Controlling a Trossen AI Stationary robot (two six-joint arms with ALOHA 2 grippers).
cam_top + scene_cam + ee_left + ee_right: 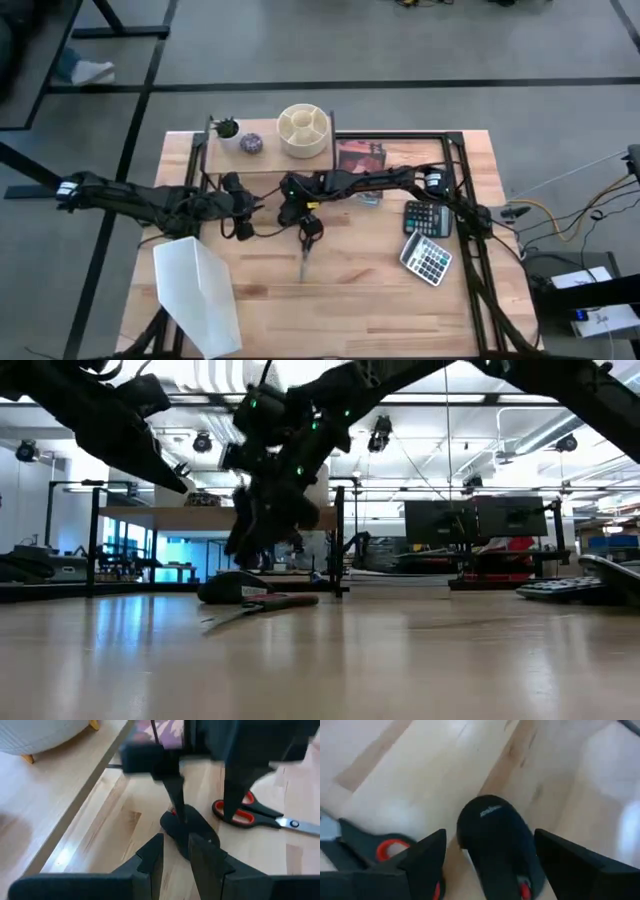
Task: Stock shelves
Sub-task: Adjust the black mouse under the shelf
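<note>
Wooden tabletop (350, 300) sat on a grey floor, with a workshop of monitors and benches beyond it in the low view. Two dark arms met near the middle. Beneath the right gripper (490, 851) lay one black computer mouse (497, 840), between its two fingers, which were spread wide on either side of it; whether they touched it could not be told. The left gripper (176, 851) pointed at the same mouse from the opposite side, its fingers set a narrow gap apart and holding nothing.

Just beside the mouse lay one pair of red-handled scissors (309, 238), blades pointing away from the shelves (270, 160) — a low light-wood board on thin black legs, directly behind both grippers. On that board stood three things: a small dark plant (227, 127), a purple ball-shaped object (251, 144), and a round cream organiser (304, 130) with compartments. A reddish book (360, 157) lay just beyond the board's end. Past the right arm rested two calculators (428, 238). Near the left arm, at the table's front, stood one white angled file holder (197, 295).
</note>
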